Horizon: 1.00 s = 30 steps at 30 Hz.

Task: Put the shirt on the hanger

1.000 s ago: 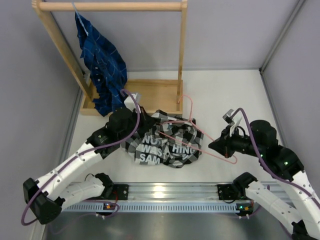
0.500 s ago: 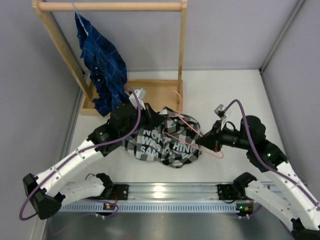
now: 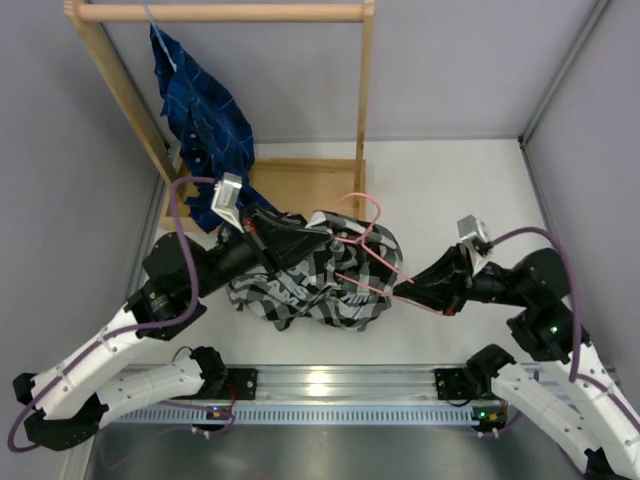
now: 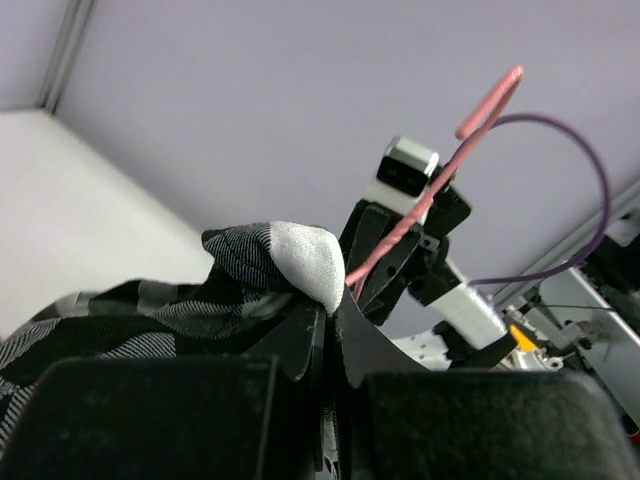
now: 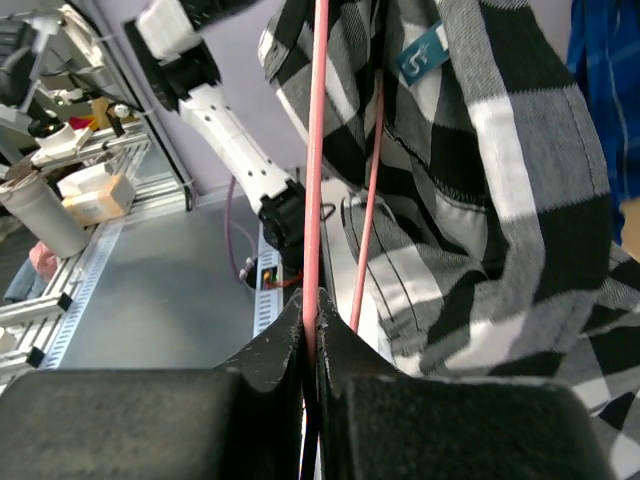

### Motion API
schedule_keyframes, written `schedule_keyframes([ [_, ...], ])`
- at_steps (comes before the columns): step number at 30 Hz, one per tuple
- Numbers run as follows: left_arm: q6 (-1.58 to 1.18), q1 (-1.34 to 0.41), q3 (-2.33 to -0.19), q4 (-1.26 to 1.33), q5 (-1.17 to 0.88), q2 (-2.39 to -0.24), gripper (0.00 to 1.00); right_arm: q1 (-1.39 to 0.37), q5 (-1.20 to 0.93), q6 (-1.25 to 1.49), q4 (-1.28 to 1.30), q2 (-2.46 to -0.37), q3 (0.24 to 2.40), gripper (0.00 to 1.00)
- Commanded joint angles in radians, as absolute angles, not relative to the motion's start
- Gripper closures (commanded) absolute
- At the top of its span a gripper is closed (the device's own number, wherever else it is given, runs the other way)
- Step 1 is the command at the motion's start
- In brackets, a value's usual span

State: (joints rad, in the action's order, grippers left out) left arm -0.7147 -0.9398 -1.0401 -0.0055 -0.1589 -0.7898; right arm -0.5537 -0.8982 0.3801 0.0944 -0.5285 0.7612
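The table [image 3: 450, 180] carries a wooden rack [image 3: 365, 110] at its far left. The shirt [image 3: 320, 285] lies bunched mid-table, just near of the rack's base and between your two arms. That puts it where both arms can reach it.

The hanger [image 5: 317, 150] lies tilted across the shirt. Its hook pokes out at the far side, and one arm looks to run in under the checked cloth.

Your left gripper [image 4: 325, 320] is pinched on a fold near the middle of the shirt's far part and lifts it. This is probably to hold an opening for the wire.

Your right gripper [image 5: 310, 310] is clamped on the hanger's near right end, so you can steer it further in from that side. The right wrist view shows the neck label beside the wire, so you appear to be working near the collar.
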Motion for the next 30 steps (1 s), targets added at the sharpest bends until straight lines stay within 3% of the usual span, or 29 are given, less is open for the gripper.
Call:
schedule_keyframes([
  [1, -0.703, -0.937, -1.114, 0.167, -0.215, -0.791, 1.00, -0.561, -0.968, 0.333, -0.032, -0.488, 0.844, 1.00],
  [6, -0.715, -0.939, -1.023, 0.166, -0.203, -0.827, 1.00, -0.561, -0.772, 0.327, 0.017, -0.477, 0.769, 1.00],
  [10, -0.698, -0.942, -1.009, 0.124, -0.291, -0.902, 1.00, -0.563, -0.733, 0.451, -0.249, -0.469, 0.628, 1.00],
  [14, -0.600, -1.003, -1.101, -0.052, -0.313, -0.956, 1.00, -0.561, -0.710, 0.477, -0.246, -0.499, 0.592, 1.00],
  [20, -0.483, -1.045, -1.204, -0.248, -0.138, -0.916, 1.00, -0.561, -0.609, 0.488, -0.273, -0.417, 0.513, 1.00],
  [24, -0.384, -1.043, -1.320, -0.408, -0.020, -0.971, 1.00, -0.563, -0.604, 0.525, -0.365, -0.388, 0.479, 1.00],
  [29, -0.327, -1.043, -1.440, -0.550, -0.014, -1.087, 1.00, -0.561, -0.606, 0.574, -0.523, -0.391, 0.434, 1.00],
  [30, -0.301, -1.043, -1.463, -0.570, -0.037, -1.104, 0.96, -0.561, -0.600, 0.577, -0.544, -0.391, 0.423, 1.00],
])
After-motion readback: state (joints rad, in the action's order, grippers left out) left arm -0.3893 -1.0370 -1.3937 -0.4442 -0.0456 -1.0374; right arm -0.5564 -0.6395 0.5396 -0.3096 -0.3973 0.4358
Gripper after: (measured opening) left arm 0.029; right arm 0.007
